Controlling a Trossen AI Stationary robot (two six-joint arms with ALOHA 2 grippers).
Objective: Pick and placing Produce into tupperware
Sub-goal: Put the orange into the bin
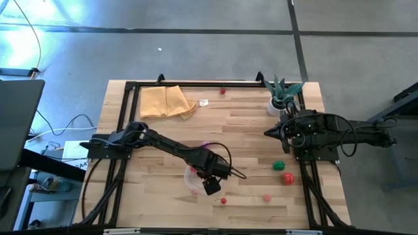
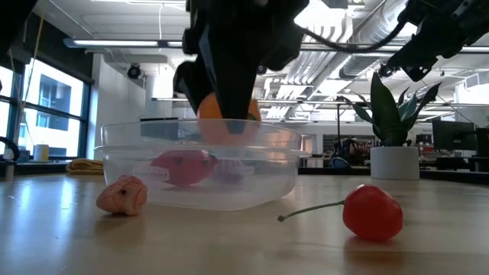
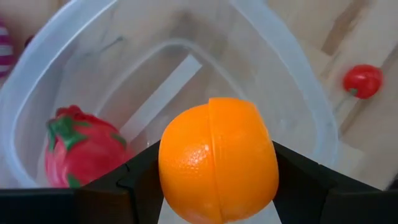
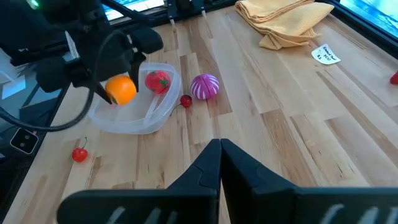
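Orange toy fruit (image 3: pixel 217 160) sits clamped in the left gripper (image 3: pixel 214 180), the tupperware (image 3: pixel 298 81) directly beneath, ready for release; right gripper (image 4: pixel 219 155) waits closed, empty.

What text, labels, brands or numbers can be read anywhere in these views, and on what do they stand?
None can be read.
White paper tag on the table, beside the yellow cloth: dark handwriting, too small to make out.
Tupperware, low view: faint marks on the front wall, illegible.
Orange in the left gripper, and right gripper: no markings.
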